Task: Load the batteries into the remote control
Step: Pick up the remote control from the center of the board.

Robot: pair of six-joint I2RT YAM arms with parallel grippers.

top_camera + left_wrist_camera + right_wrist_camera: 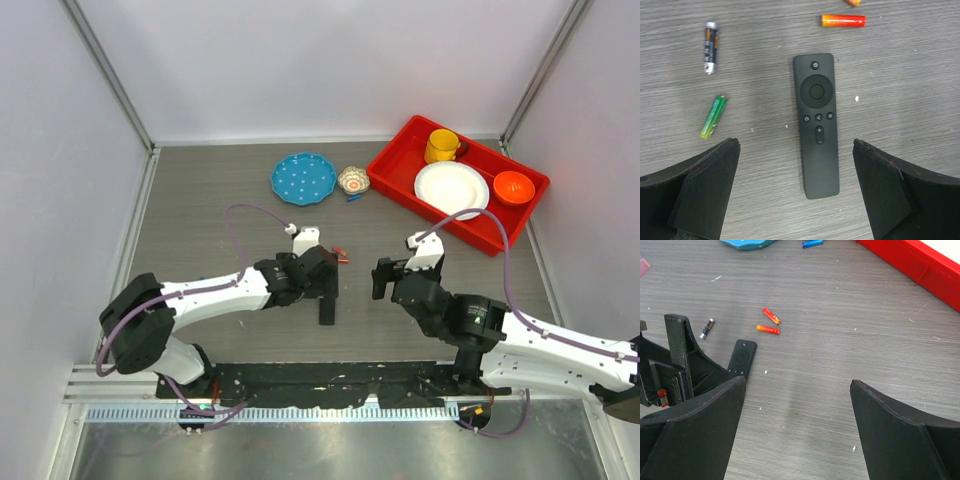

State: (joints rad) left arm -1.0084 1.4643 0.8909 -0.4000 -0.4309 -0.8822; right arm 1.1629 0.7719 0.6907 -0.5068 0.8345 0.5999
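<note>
Lying button-side up on the grey wood-grain table (900, 75), the slim flat black plastic remote control (816, 125) sits between the spread, empty jaws of the left gripper (795, 150). The two batteries lie off the remote's left long edge in the left wrist view: a dark grey-black cylindrical cell (710, 47) and a green one (713, 116). A small orange stick (843, 20) lies just past the remote's top end. Off the remote's other side, the right gripper (797, 385) hangs wide open, holding nothing. The remote looks light, rigid and slick, so pinching across its long edges near mid-length seems safest. The cells will probably roll and are best gripped across the middle.
</note>
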